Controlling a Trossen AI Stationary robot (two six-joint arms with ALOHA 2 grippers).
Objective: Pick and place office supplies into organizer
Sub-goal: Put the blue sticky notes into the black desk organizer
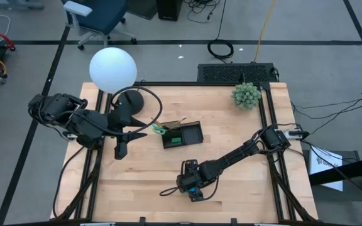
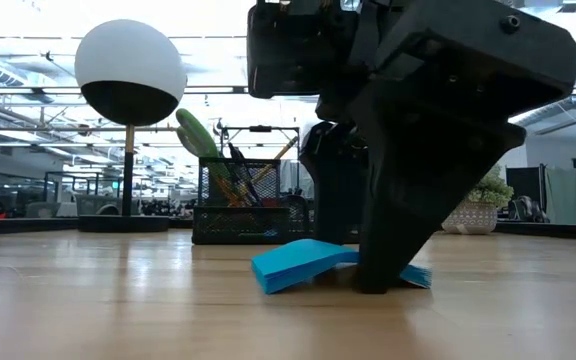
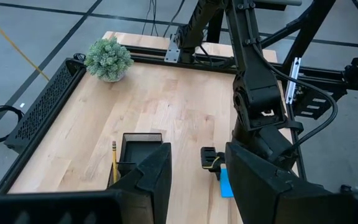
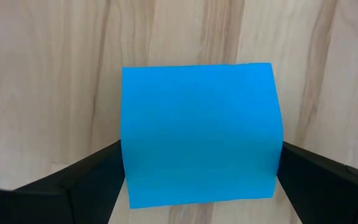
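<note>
Blue square note pad (image 4: 199, 134) flat on wooden table (image 1: 231, 135), front-centre area, well in front of organizer (image 1: 182, 134) and apart from it; one edge lifted off the wood in low view (image 2: 303, 262). Right gripper (image 1: 191, 182) down over the pad, pointing straight at the tabletop, fingers (image 4: 86, 177) spread wide, one at each side edge of the pad, not clamped; fingertip on the table beside the pad in low view (image 2: 388, 270). Seen from left wrist as blue patch under the right arm's end (image 3: 227, 184). Organizer a low black mesh tray near table centre, just beside round black lamp base (image 1: 129, 108); holds green-handled scissors (image 1: 159, 129) sticking out on the lamp side, pencils (image 2: 280, 152) leaning upright, small green piece (image 1: 176, 139) inside one compartment. In low view organizer (image 2: 248, 205) behind the pad, scissors handle (image 2: 198, 135) poking above rim. Left gripper (image 1: 123, 145) hovering off the table at left, beside lamp base, near organizer, pointing toward right; fingers (image 3: 157, 177) parted, nothing between them. White globe lamp (image 1: 112, 69) at back left. Fuzzy green plant ball (image 1: 246, 95) at back right corner, well apart from everything.
</note>
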